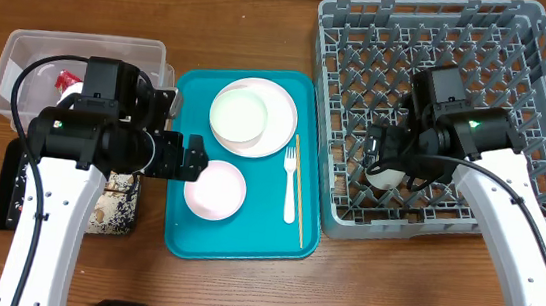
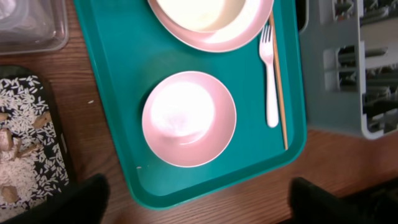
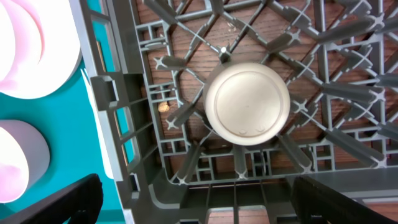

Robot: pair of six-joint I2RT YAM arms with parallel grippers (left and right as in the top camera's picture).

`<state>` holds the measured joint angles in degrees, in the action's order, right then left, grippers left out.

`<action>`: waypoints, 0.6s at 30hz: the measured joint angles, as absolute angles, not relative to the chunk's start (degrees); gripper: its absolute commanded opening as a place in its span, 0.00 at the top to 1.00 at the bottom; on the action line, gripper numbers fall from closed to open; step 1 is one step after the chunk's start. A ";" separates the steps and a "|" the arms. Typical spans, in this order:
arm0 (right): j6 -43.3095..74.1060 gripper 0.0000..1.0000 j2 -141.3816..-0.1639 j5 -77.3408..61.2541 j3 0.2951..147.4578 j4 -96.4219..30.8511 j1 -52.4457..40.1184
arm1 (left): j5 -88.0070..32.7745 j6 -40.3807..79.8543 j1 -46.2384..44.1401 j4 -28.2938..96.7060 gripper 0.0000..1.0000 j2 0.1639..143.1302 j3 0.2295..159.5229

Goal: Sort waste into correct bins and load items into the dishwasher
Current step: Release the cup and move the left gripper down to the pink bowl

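While the clear tub (image 1: pixel 11 53) sits at the far left of the table with the red wrapper (image 1: pixel 62 79) inside it, the black tray (image 1: pixel 5 198) lies just beside it, nearer the robot, holding pale grains and beige scraps (image 2: pixel 25 143). Just right of both, the left gripper (image 1: pixel 188 157) hovers over the near-left part of the teal tray (image 1: pixel 179 239). Its 2 fingers (image 2: pixel 81 199) are spread wide with nothing between them, so it is released. Below it on the teal tray rests 1 small white bowl (image 1: pixel 215 189), upright. Beyond that bowl the white plate (image 1: pixel 280 101) carries a 2nd bowl (image 1: pixel 236 114) (stacked, rim up). Along the tray's right side the white fork (image 1: pixel 289 180) lies with its tines pointing away from the robot. The thin wooden stick (image 1: pixel 298 191) lies just beside it, nearer the tray's edge. Right of the tray stands the grey dish rack (image 1: pixel 484 53). The right gripper (image 1: pixel 391 162) reaches into the rack's near-left corner, jaws fully apart and grasping nothing. Under it the small white cup (image 3: pixel 247 102) stands upside down among the pegs, its base facing the wrist view, clear of both fingers (image 3: pixel 62 199).
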<state>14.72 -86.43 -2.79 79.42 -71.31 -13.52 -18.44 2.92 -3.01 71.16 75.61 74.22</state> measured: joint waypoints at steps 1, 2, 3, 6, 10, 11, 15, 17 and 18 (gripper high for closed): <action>14.76 0.00 -86.43 -2.76 79.42 -71.33 -13.54 | -18.46 3.18 -3.01 71.16 0.32 75.66 74.11; 14.76 0.00 -86.43 -2.79 79.42 -71.37 -13.52 | -18.41 3.73 -3.18 71.09 0.34 75.81 73.73; 14.76 0.00 -86.43 -2.76 79.42 -71.42 -13.54 | -18.33 4.51 -3.42 71.13 0.36 76.05 73.25; 14.74 0.00 -86.43 -2.79 79.42 -71.40 -13.54 | -17.34 6.57 -4.64 70.94 0.37 76.88 71.31; 14.72 0.00 -86.43 -2.79 79.42 -71.42 -13.54 | -15.35 9.65 -7.20 68.95 0.38 78.19 67.44; 14.74 0.00 -86.43 -2.79 79.42 -71.40 -13.54 | -14.87 10.46 -7.90 68.55 0.39 78.56 66.57; 14.76 0.00 -86.43 -2.79 79.42 -71.42 -13.54 | -11.31 13.85 -10.70 66.67 0.38 80.03 63.90; 14.74 0.00 -86.43 -2.76 79.42 -71.42 -13.54 | -8.75 15.84 -11.66 66.37 0.38 80.53 63.20; 14.74 0.00 -86.43 -2.79 79.42 -71.44 -13.54 | -7.51 16.84 -11.99 66.26 0.38 80.79 63.00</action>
<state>14.74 -86.43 -2.79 79.42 -71.44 -13.54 -7.51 16.84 -11.99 66.26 80.79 63.00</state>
